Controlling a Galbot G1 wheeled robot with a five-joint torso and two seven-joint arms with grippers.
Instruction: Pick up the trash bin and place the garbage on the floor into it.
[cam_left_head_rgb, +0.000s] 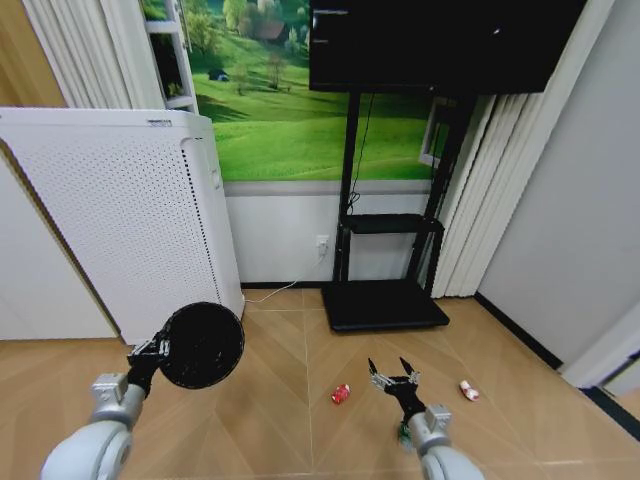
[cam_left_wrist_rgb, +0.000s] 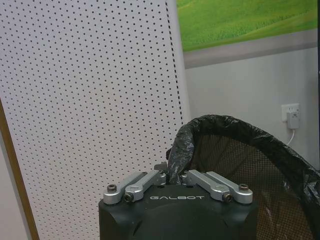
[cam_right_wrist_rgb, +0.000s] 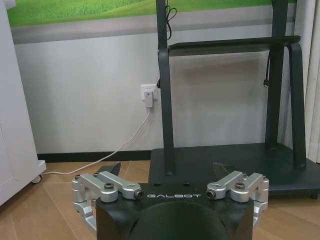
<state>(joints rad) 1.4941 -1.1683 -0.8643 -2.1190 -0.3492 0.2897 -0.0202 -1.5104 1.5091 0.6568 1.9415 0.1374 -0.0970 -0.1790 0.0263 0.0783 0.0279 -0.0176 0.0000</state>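
My left gripper (cam_left_head_rgb: 160, 352) is shut on the rim of the trash bin (cam_left_head_rgb: 203, 345), a black round mesh basket held above the floor with its mouth tipped toward me. In the left wrist view the fingers (cam_left_wrist_rgb: 150, 180) pinch the black liner at the bin's (cam_left_wrist_rgb: 250, 165) rim. My right gripper (cam_left_head_rgb: 393, 378) hangs open over the floor, its jaws wide in the right wrist view (cam_right_wrist_rgb: 167, 170). A red piece (cam_left_head_rgb: 341, 394) of garbage lies left of it and a red-and-white piece (cam_left_head_rgb: 468, 390) to its right. A green-labelled bottle (cam_left_head_rgb: 403, 432) peeks out beside my right wrist.
A tall white perforated cabinet (cam_left_head_rgb: 130, 210) stands at the left, just behind the bin. A black TV stand (cam_left_head_rgb: 385, 300) with a flat base sits ahead against the wall, and a white cable (cam_right_wrist_rgb: 125, 147) runs to a socket. A grey wall closes the right side.
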